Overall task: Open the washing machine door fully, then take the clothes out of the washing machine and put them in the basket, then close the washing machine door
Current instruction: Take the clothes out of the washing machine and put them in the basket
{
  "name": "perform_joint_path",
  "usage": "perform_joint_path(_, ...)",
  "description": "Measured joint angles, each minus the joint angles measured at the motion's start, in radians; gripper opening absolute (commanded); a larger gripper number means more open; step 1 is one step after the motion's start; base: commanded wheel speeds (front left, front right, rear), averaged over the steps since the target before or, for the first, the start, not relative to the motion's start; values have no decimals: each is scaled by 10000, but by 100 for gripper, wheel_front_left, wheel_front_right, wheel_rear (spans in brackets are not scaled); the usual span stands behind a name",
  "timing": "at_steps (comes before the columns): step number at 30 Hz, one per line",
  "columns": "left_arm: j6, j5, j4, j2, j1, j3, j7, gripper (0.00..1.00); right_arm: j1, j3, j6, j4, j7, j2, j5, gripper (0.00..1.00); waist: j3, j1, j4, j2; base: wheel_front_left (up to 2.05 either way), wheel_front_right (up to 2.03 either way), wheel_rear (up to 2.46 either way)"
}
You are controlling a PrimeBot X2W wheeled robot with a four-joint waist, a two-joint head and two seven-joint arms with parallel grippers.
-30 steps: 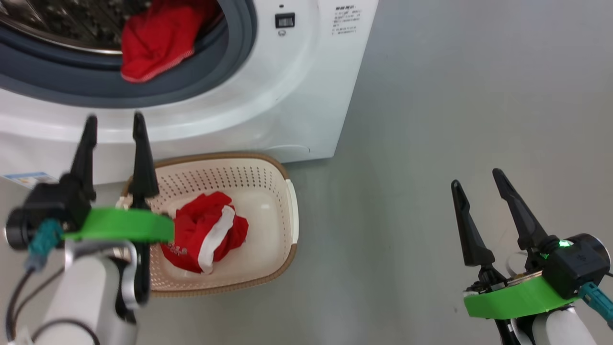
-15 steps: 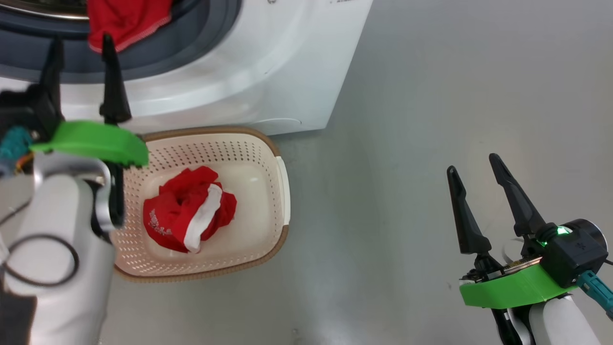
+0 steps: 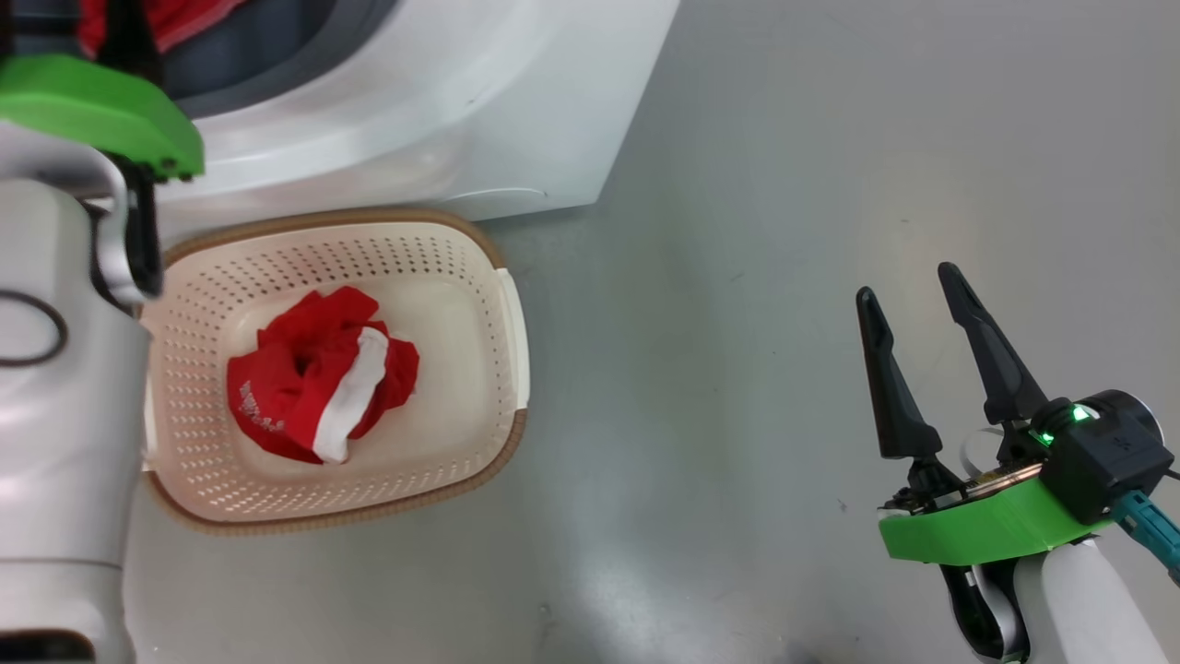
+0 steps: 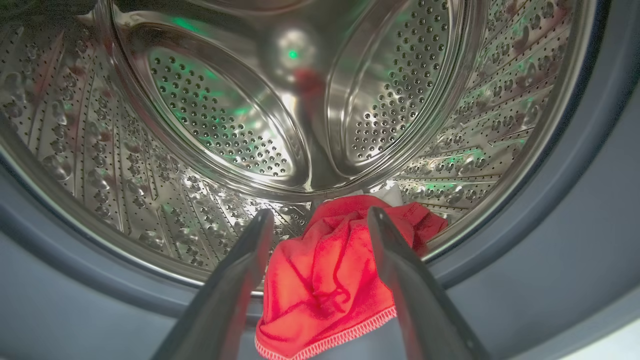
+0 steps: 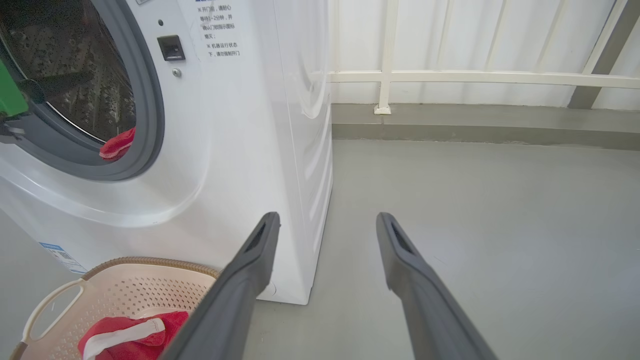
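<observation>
Basket (image 3: 369, 218) sits on the grey floor (image 3: 737, 277) just in front of the washing machine (image 3: 442, 111). It holds one red garment w/ white trim (image 3: 313, 387), bunched left of centre. The drum (image 4: 225, 125) holds the second red garment (image 4: 325, 285), which lies at the front lip and drapes out over the grey gasket (image 4: 575, 225), stitched hem lowest.

Left gripper (image 4: 320, 212) is at the drum mouth w/ jaws wide apart, one finger each side of that garment in the left wrist view. Nothing is clamped; whether it touches the cloth can't be told. Right gripper (image 3: 906, 281) hangs over the floor well to the right of the basket, jaws spread, holding nothing.

Left wrist view gives the perforated steel interior & its paddles. Head view gives the basket's inside from above. Right wrist view gives the machine's side panel, the latch slot (image 5: 171, 47) beside the opening, a blue sticker (image 5: 60, 255) low on the front, and a white railing (image 5: 450, 77) behind.
</observation>
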Motion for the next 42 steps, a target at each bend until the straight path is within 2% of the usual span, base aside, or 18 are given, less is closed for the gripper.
perform_joint_path(10, -244, -347, 2140, 198, -1326, 247, 56, 100, -63, 318, 0, 263, 0, 0, 117, 100, 191, 0, -476, 0, 0, 0, 0)
perform_joint_path(18, -236, -437, 3774, 621, -2275, 245, 1369, 100, -254, 640, 2, 600, 0, 4, 148, 100, 335, 0, -994, 0, 0, 0, 0)
perform_joint_path(24, -228, -474, 4163, 715, -2664, 173, 1954, 100, -413, 721, 2, 673, 0, 2, 198, 100, 551, 0, -1219, 0, 0, 0, 0)
perform_joint_path(27, 84, -462, 4412, 907, -2806, 50, 2554, 100, -453, 863, 2, 709, 0, 2, 205, 100, 691, 0, -1385, 0, 0, 0, 0)
perform_joint_path(34, 374, -261, 4589, 1137, -2832, -194, 3369, 100, -453, 955, 2, 782, 0, 2, 278, 100, 790, 0, -1580, 0, 0, 0, 0)
perform_joint_path(42, 522, -228, 4623, 1350, -2927, -401, 3707, 100, -456, 1072, 2, 832, 0, 4, 426, 100, 823, 0, -1726, 0, 0, 0, 0)
